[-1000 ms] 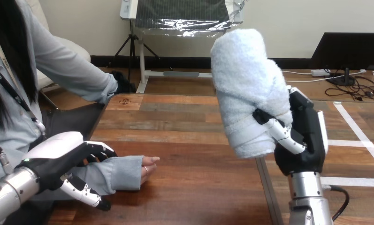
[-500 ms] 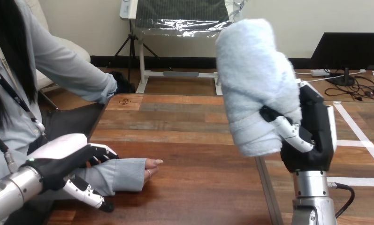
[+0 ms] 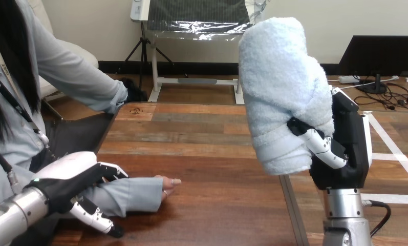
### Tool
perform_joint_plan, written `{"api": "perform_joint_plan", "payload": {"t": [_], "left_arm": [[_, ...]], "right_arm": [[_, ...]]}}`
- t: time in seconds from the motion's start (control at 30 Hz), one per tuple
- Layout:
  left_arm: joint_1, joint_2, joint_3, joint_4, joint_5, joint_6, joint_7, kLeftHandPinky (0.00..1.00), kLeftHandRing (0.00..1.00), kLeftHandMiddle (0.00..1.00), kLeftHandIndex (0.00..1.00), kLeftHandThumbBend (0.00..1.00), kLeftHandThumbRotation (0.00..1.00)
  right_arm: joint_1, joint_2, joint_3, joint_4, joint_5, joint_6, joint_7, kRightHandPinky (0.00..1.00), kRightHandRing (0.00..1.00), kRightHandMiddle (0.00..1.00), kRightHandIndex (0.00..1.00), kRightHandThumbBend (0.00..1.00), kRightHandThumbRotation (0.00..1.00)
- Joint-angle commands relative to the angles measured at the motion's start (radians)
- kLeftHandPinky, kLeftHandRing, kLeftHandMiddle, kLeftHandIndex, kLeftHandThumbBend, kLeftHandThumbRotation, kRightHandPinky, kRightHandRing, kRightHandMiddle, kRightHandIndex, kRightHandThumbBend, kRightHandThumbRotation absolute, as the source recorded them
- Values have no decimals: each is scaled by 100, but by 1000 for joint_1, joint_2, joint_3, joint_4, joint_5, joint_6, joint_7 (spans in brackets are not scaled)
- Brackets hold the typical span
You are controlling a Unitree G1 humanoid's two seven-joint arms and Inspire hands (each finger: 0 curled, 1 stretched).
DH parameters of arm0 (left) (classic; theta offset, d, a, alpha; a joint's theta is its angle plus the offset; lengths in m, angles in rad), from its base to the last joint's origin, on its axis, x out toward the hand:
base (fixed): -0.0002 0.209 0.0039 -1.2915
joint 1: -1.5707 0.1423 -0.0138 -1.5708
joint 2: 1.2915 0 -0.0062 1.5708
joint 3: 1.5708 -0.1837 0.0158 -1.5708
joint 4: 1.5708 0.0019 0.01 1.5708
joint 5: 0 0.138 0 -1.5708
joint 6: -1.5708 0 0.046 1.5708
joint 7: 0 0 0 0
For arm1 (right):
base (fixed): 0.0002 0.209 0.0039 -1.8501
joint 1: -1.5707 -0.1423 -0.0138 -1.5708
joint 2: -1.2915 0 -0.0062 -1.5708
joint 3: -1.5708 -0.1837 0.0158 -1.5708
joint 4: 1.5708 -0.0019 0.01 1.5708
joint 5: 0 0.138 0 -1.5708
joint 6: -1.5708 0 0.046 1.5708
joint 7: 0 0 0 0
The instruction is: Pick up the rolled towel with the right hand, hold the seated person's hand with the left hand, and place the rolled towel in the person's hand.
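Fingers of the right hand are clenched round the lower part of the rolled towel, grasping it and holding it up in the air at the right of the head view, well clear of the wooden surface. The towel is pale and fluffy and stands close to upright, its upper end rising far above the hand and its lower end hanging just below the finger that crosses its front. The right forearm rises straight up from the bottom edge under the hand. At the left, the person's hand lies low on the surface near its front edge, fingertips pointing toward the middle of the table, with a grey-blue sleeve covering the wrist and forearm behind it. The left hand sits over that sleeve: its fingers reach out fairly straight across the top of the sleeved forearm, and its thumb stretches along the near side, so the forearm lies between thumb and fingers. The left hand is released, not closed round the arm, and whether its fingers actually touch the sleeve cannot be told. The towel and the person's hand are well apart, with bare wood between them.
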Motion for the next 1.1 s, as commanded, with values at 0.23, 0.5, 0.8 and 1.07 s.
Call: {"api": "perform_joint_plan", "payload": {"t": [0.23,0.5,0.8,1.07], "left_arm": [[-67,-9,-16,20,-4,-31,67,53,59,64,65,100,13],[-63,-9,-19,9,-5,-37,82,50,56,59,60,95,2],[-60,-9,-16,-4,-4,-60,115,44,50,54,55,92,0],[-52,-5,-3,-56,-25,-44,93,40,46,50,51,89,0]], "right_arm": [[-9,4,26,-90,17,20,12,13,22,33,37,53,0],[-10,-3,26,-69,12,17,28,14,24,34,37,52,0],[-9,-6,27,-41,6,53,37,15,25,36,38,53,0],[-18,-7,28,11,-12,50,48,16,26,37,38,53,0]]}}
